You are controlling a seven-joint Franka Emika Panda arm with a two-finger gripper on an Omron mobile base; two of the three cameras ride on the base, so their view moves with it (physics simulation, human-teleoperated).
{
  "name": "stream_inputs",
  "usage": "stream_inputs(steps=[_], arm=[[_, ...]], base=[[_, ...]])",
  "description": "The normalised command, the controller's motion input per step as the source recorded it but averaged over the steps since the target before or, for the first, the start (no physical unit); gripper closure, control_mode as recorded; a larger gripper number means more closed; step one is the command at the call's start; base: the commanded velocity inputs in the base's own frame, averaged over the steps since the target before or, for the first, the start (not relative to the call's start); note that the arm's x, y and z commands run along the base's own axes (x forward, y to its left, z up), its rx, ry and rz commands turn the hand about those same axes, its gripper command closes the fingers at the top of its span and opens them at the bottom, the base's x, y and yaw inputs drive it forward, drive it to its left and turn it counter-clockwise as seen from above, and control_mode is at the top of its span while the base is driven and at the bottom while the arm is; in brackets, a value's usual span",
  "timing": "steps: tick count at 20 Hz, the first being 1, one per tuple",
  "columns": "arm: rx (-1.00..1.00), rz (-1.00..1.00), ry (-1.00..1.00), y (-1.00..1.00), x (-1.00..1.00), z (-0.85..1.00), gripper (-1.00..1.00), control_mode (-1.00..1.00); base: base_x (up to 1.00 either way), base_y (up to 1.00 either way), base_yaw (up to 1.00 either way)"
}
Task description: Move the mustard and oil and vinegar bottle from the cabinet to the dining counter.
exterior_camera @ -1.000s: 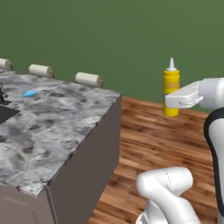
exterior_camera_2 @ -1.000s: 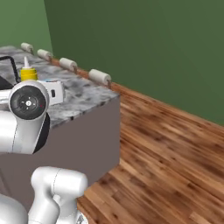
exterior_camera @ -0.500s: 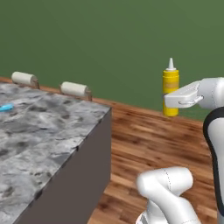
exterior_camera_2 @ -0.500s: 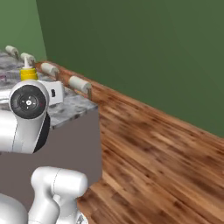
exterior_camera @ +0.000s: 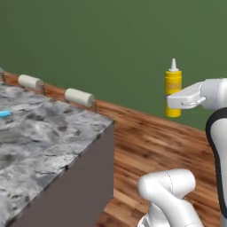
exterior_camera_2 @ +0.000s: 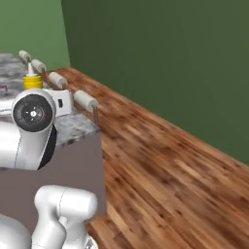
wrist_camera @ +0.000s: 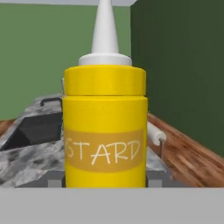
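Observation:
The mustard [exterior_camera: 173,88], a yellow squeeze bottle with a white pointed nozzle, hangs upright in the air over the wooden floor. My gripper [exterior_camera: 174,103] is shut on its lower body from the right. In the hand view the mustard [wrist_camera: 105,127] stands close between the fingers, label facing the camera. The right base view has its top [exterior_camera_2: 33,81] above the gripper [exterior_camera_2: 59,103]. The dining counter [exterior_camera: 48,133], grey-white marbled stone, lies to the left of the bottle, and its near corner [exterior_camera_2: 73,127] sits just behind the hand. The oil and vinegar bottle and the cabinet are out of view.
White stools [exterior_camera: 80,96] [exterior_camera: 30,81] line the counter's far edge. A small blue thing [exterior_camera: 3,114] lies on the stone at the left. A black sink [wrist_camera: 35,127] is set in the counter beyond the bottle. Wooden floor [exterior_camera_2: 170,165] and green walls surround it.
The whole picture has shifted, so the base has driven and turned beside the counter. The mustard stays in the gripper at the same spot in the views.

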Motion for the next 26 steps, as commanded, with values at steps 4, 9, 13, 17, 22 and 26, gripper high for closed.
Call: stream_inputs(steps=[4, 9, 13, 17, 22, 26], arm=[[0.0, 0.0, 0.0, 0.0, 0.0, 0.0, 1.0, 1.0], [0.0, 0.0, 0.0, 0.0, 0.0, 0.0, 1.0, 1.0], [0.0, 0.0, 0.0, 0.0, 0.0, 0.0, 1.0, 1.0], [0.0, 0.0, 0.0, 0.0, 0.0, 0.0, 1.0, 1.0], [0.0, 0.0, 0.0, 0.0, 0.0, 0.0, 1.0, 1.0], [0.0, 0.0, 0.0, 0.0, 0.0, 0.0, 1.0, 1.0]], base=[[0.51, -0.28, 0.45], [0.49, -0.3, 0.43], [0.46, -0.29, 0.46], [0.46, -0.29, 0.47], [0.46, -0.31, 0.43], [0.46, -0.38, 0.35]])
